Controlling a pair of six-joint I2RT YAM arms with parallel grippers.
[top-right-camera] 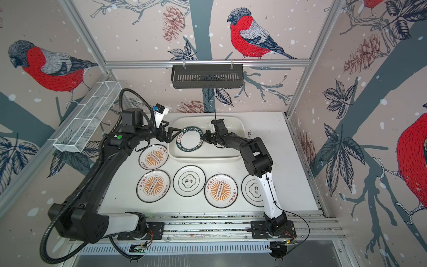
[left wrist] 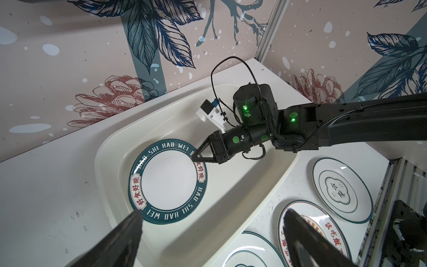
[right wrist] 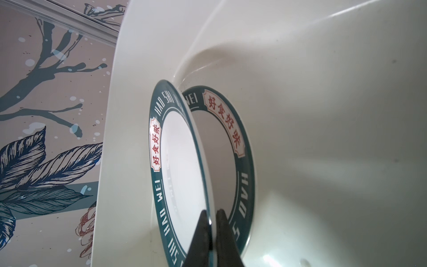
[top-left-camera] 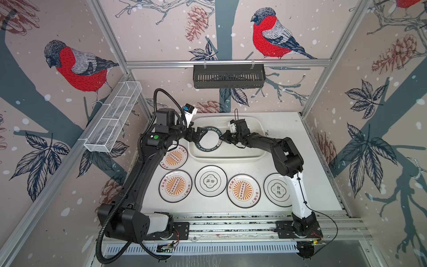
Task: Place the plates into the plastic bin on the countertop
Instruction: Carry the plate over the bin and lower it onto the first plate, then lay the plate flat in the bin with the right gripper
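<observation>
The black right gripper (right wrist: 211, 213) has its two fingers pinched together on the rim of a round white plate with a dark green lettered rim band (right wrist: 180, 161). The plate is inside the glossy white plastic bin (right wrist: 323, 115), above a second plate with the same lettered band. Past the bin's rim is pale wallpaper with blue-grey branches and leaves (right wrist: 46, 111).

A black slatted basket (top-left-camera: 228, 76) is hanging from the back aluminium rail (top-left-camera: 161, 62). A white wire-mesh basket (top-left-camera: 113, 120) is hanging along the bird-patterned left wall (top-left-camera: 76, 67).

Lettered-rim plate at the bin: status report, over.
Right gripper shut on lettered-rim plate, held tilted inside plastic bin. Left gripper open beside it. Second lettered plate underneath; nothing blocking.
</observation>
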